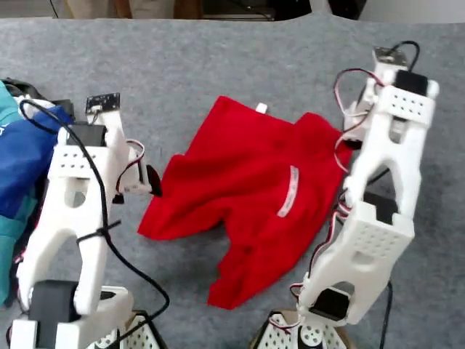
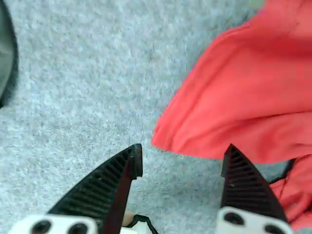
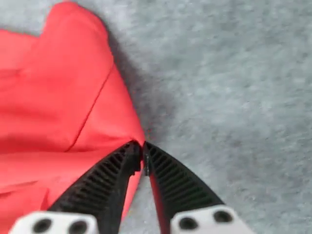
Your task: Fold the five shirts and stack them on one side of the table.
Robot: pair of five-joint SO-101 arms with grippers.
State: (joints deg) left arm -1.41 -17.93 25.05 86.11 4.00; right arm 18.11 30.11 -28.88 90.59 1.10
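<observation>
- Close up, my left gripper (image 2: 183, 152) gapes wide and holds nothing. It hangs just over the grey table (image 1: 218, 58), beside a corner of the red shirt (image 1: 254, 189).
- my right gripper (image 3: 141, 145): jaws shut and empty over the red shirt's edge, on the side toward the table's right edge.
- red shirt: rumpled, mid-table, between my two arms.
- blue and teal clothes (image 1: 18, 156): heaped at the table's left edge.

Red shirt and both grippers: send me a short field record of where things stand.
red shirt: crumpled, unfolded, mid-table
left gripper: open, at the shirt's edge, not gripping
right gripper: shut and empty over the shirt's opposite edge
blue and teal pile: at the table's edge beside the left arm
table: grey cover
</observation>
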